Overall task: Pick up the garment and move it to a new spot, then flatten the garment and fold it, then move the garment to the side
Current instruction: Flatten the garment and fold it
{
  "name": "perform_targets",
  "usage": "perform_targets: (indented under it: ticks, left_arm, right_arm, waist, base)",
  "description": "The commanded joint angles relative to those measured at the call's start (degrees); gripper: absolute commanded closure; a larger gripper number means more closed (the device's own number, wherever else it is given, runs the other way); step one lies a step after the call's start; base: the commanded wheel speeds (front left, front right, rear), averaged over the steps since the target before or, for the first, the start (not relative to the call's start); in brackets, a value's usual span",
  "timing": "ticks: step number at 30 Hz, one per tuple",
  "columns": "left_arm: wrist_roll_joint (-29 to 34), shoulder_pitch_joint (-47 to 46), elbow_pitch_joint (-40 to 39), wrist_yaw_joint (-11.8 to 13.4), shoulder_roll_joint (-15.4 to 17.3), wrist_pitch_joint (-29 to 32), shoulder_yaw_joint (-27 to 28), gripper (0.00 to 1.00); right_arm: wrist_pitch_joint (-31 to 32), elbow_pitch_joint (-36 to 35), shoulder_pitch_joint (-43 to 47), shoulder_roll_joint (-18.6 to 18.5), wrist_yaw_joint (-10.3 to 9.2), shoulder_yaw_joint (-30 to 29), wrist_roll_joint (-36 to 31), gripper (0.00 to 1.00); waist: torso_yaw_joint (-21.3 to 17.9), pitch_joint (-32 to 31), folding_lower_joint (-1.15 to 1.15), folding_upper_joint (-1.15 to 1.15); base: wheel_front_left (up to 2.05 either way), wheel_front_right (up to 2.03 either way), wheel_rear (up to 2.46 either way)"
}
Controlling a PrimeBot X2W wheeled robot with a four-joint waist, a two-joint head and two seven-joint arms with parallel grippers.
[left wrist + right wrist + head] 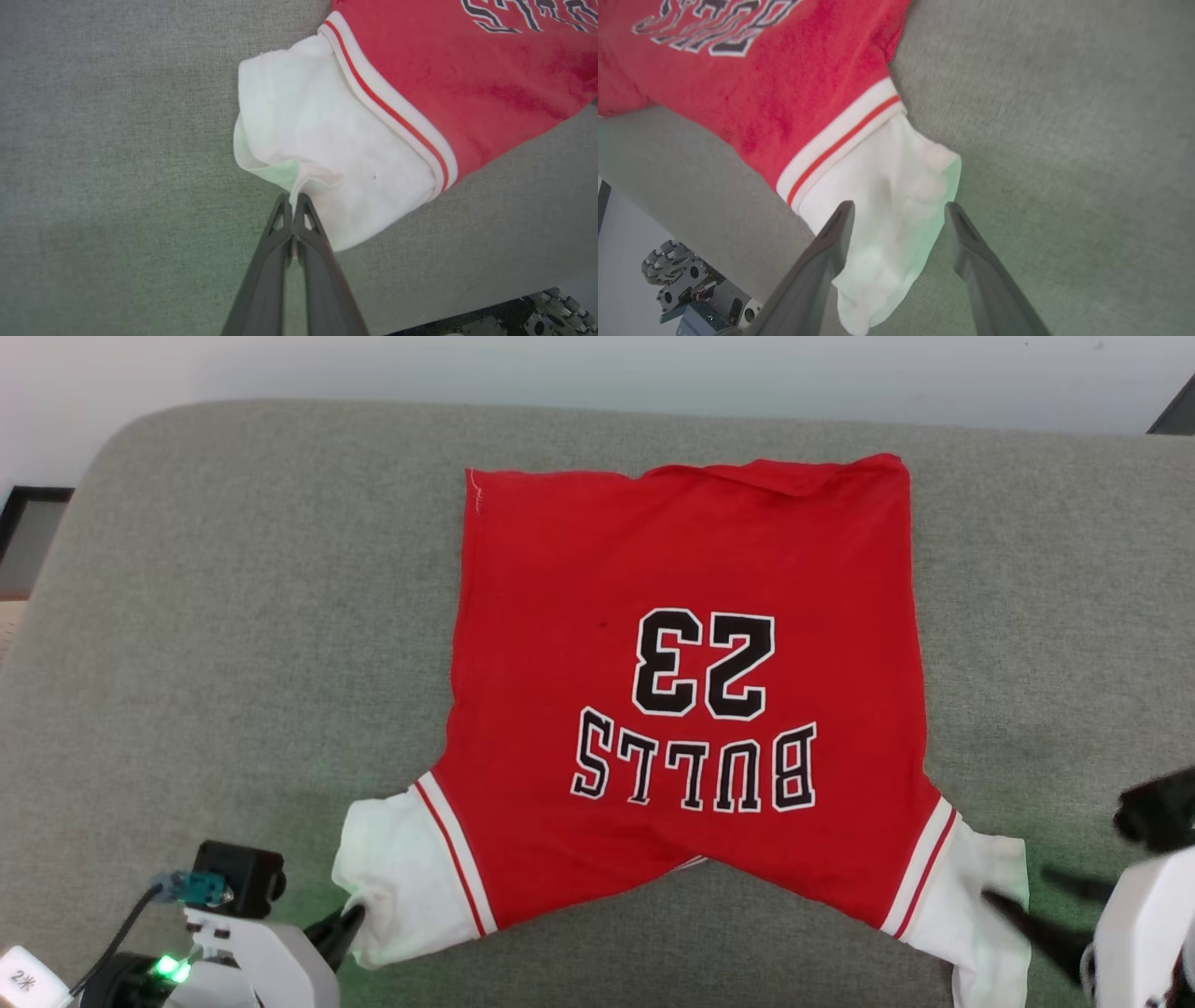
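Flattening: jersey (672, 569) lies spread on the cushion (233, 616) ahead. Left end effector (293, 198) clamps one sleeve (308, 116); right end effector (899, 207), apart, straddles the other. Next, likely: release left, then fold.

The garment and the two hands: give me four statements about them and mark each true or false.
1. The garment lies spread on the grey cushion, lettering up. True.
2. The left hand is open and clear of the cloth. False: it is shut on the edge of a white sleeve.
3. The right hand is open, straddling the other white sleeve. True.
4. The number on the garment reads 32. False: it reads 23.
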Motion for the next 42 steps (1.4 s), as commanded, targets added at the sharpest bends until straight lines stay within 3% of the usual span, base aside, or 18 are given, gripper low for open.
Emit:
perform_targets:
  ticks: [1, 4, 8, 14, 19, 29, 39, 40, 41, 42]
  left_arm:
    - [0.49, -0.52, -0.20, -0.06, -0.23, -0.42, 0.17, 1.00]
    - [1.01, -1.31, -0.63, 0.06, -0.55, -0.58, 0.34, 1.00]
    - [2.01, -2.72, -1.13, -0.31, -1.33, -0.84, 0.27, 1.00]
    - [4.37, -6.24, -1.34, -1.44, -3.51, -1.40, -0.05, 1.00]
    - [5.95, -8.79, -0.96, -2.45, -5.49, -1.74, -0.44, 1.00]
    - [8.73, -14.10, 2.44, -6.20, -11.24, -2.26, -2.46, 1.00]
    - [8.96, -16.25, 7.18, -9.29, -15.10, -3.62, -3.63, 1.00]
    - [8.91, -16.27, 7.67, -9.57, -15.39, -3.72, -3.69, 1.00]
    - [8.79, -16.30, 8.19, -9.69, -15.60, -3.86, -3.73, 1.00]
    - [8.68, -16.33, 8.65, -9.94, -15.72, -4.04, -3.71, 1.00]
  right_arm:
    - [-0.71, -1.29, -1.49, 0.18, -0.09, -1.15, -0.83, 0.00]
    - [-3.06, -3.14, -5.15, 0.13, -0.09, -2.40, -2.62, 0.00]
    - [-9.52, -0.27, -13.96, 0.68, -0.09, -1.92, -6.51, 0.00]
    - [-19.53, 13.16, -30.37, 1.70, -0.09, 1.60, -11.12, 0.00]
    - [-22.24, 24.88, -40.68, 1.55, -0.09, 5.10, -11.86, 0.00]
    - [-16.42, 52.20, -59.40, 1.76, -0.09, 9.99, -12.42, 0.00]
    - [-6.41, 70.51, -66.11, 4.35, -0.06, 10.81, -14.06, 0.00]
    - [-5.14, 71.83, -66.12, 4.63, -0.04, 11.27, -14.20, 0.54]
    - [-3.77, 72.62, -65.84, 5.06, -0.02, 12.32, -14.46, 1.00]
    - [-2.85, 73.51, -65.72, 5.01, -0.01, 12.76, -14.61, 1.00]
  waist:
    - [0.07, 0.42, 0.00, 0.00]
    - [0.32, 1.49, 0.00, 0.00]
    - [1.09, 3.47, 0.00, 0.00]
    - [3.66, 7.41, 0.00, 0.00]
    - [5.95, 10.33, 0.00, 0.00]
    - [12.13, 14.95, 0.00, 0.00]
    - [15.90, 16.88, 0.00, 0.00]
    - [16.01, 16.92, 0.00, 0.00]
    - [16.06, 16.92, 0.00, 0.00]
    - [15.99, 16.87, 0.00, 0.00]
  base:
    - [0.00, 0.00, 0.00]
    - [0.00, 0.00, 0.00]
    - [0.00, 0.00, 0.00]
    - [0.00, 0.00, 0.00]
    - [0.00, 0.00, 0.00]
    - [0.00, 0.00, 0.00]
    - [0.00, 0.00, 0.00]
    - [0.00, 0.00, 0.00]
    - [0.00, 0.00, 0.00]
    - [0.00, 0.00, 0.00]
